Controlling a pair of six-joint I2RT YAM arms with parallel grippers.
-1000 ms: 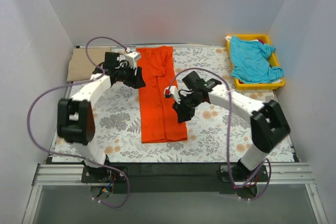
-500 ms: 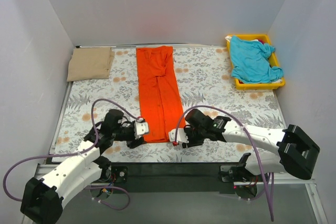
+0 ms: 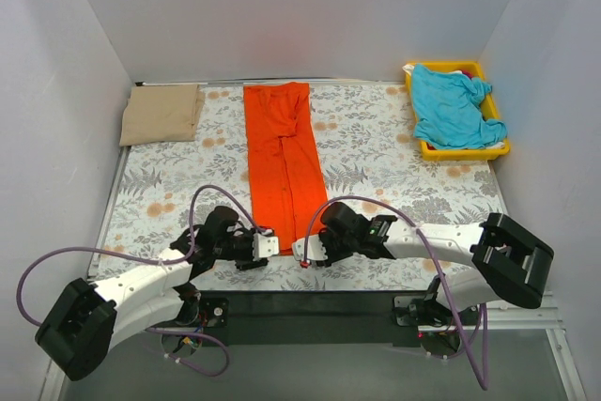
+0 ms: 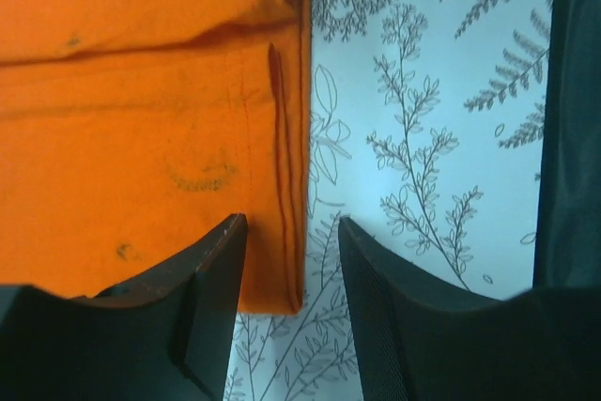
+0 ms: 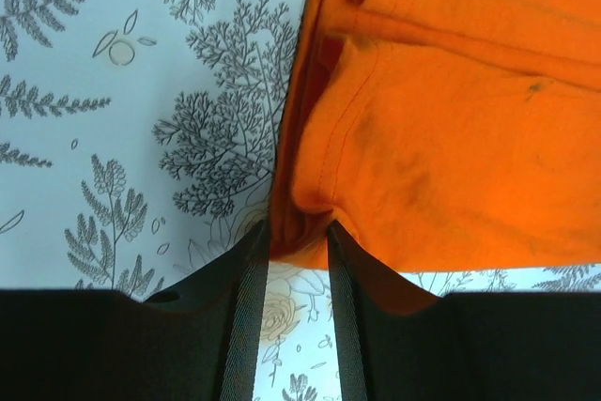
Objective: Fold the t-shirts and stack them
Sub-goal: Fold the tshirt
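The long bright orange-red cloth t-shirt (image 3: 280, 161) is lying along the fern-printed table (image 3: 394, 147). Its near corner is being closed on by the right pincer (image 5: 299, 237). The left pincer (image 4: 291, 251) is closing astride the opposite hem, so the shirt is being taken from both sides.

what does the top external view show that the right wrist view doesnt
Only the top external: the tan t-shirt folded at the far left corner, the turquoise t-shirt crumpled in the yellow tray, and the left gripper at the near left corner of the orange t-shirt. Only the right wrist: up close, the right gripper closing on a bunched fold at that shirt's near right corner. Both: the orange t-shirt and the fern-print cloth under it.
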